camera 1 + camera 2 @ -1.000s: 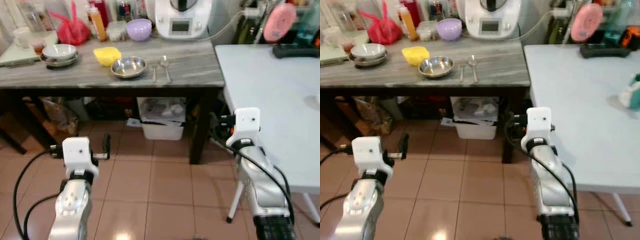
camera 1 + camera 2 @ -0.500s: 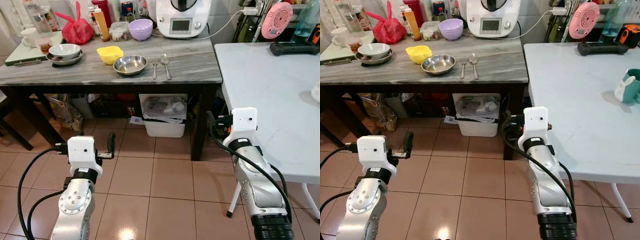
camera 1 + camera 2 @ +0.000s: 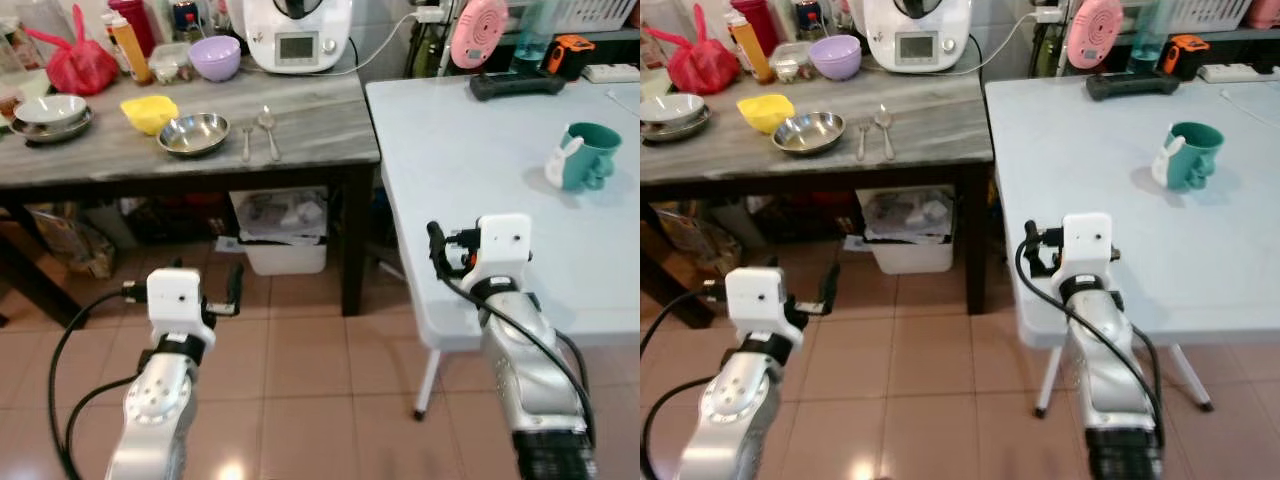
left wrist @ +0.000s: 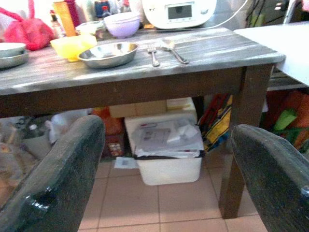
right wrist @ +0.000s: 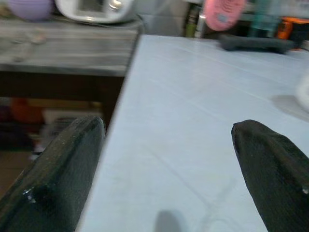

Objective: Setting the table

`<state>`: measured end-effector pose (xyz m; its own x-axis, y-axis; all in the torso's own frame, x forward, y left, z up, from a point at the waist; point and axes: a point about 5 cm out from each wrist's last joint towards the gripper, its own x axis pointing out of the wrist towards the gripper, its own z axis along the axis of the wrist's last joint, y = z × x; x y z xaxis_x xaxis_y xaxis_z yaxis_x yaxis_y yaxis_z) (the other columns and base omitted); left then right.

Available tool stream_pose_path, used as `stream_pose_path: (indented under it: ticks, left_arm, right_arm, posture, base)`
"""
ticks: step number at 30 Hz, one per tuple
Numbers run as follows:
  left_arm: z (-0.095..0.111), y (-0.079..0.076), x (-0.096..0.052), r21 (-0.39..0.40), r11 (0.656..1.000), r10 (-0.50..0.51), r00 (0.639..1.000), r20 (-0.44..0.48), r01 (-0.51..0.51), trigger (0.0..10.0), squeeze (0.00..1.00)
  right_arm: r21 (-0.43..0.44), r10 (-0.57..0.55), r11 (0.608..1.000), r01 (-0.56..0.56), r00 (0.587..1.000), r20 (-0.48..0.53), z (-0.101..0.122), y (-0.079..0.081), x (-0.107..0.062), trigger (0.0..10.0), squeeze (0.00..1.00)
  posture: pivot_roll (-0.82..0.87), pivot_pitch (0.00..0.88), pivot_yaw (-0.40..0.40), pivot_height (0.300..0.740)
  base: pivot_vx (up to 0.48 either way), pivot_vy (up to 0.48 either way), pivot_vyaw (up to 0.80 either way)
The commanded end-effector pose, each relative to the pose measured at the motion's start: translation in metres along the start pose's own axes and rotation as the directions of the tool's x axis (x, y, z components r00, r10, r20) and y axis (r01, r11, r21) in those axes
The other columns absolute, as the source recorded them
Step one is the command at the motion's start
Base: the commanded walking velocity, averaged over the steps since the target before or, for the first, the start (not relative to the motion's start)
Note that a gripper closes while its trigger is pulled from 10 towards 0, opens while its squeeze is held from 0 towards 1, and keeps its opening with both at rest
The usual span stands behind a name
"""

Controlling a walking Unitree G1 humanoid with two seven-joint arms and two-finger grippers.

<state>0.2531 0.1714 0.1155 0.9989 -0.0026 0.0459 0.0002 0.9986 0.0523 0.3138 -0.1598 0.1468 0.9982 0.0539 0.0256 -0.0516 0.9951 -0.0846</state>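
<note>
Two tabletops side by side: a grey wood-grain tabletop (image 3: 320, 125) on the left, a pale blue tabletop (image 3: 500, 160) on the right, both above a tiled floor (image 3: 300, 350).

On the grey tabletop, a steel bowl (image 3: 193, 133) near the front edge, with a fork (image 3: 246, 143) and spoon (image 3: 268, 130) lying just to its right, parallel and close together. Left of the steel bowl, a yellow bowl (image 3: 149, 112); farther left, a white bowl stacked on a steel plate (image 3: 48, 113). Along the far edge, a red bag (image 3: 80, 62), an orange bottle (image 3: 128, 48), a purple bowl (image 3: 214, 57) and a white kitchen machine (image 3: 290, 35). Beneath, a white bin (image 3: 283, 230) stuffed with paper.

On the pale blue tabletop, a teal mug (image 3: 580, 155) toward the right, with a black remote (image 3: 518, 85), a pink round fan (image 3: 476, 20) and an orange tool (image 3: 562, 52) at the far edge.

Left pincer (image 3: 236, 290) held in front of and slightly above the level of the grey tabletop, fingers (image 4: 58, 179) spread wide and holding nothing; seen from the left wrist, steel bowl, fork and spoon well ahead, framed between the two fingers.

Right pincer (image 3: 436, 248) at the near left corner of the pale blue tabletop, raised above its surface, fingers (image 5: 53, 179) spread wide and empty. Teal mug well apart from it, farther and to the right; fork, spoon and bowls well apart to the far left.
</note>
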Motion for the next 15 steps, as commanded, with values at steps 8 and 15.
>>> stream_pose_path:
  ticks: [8, 15]
  left_arm:
    - [-0.0008, 0.0032, -0.0009, 0.003, 1.000, -0.005, 1.000, -0.004, 0.005, 10.0, 0.00]
    - [-0.0003, 0.0011, -0.0001, 0.001, 1.000, -0.014, 1.000, 0.000, 0.014, 10.0, 0.00]
  right_arm:
    - [-0.020, -0.009, 1.000, 0.009, 1.000, 0.010, 0.0030, -0.0038, 0.0001, 10.0, 0.00]
    - [-0.025, -0.016, 1.000, 0.016, 1.000, 0.014, 0.0033, -0.0041, 0.0001, 10.0, 0.00]
  posture:
    - [-0.11, 0.081, 0.069, 0.740]
    - [-0.11, 0.081, 0.069, 0.740]
  base:
    - [0.000, -0.480, 0.00]
    - [0.000, -0.480, 0.00]
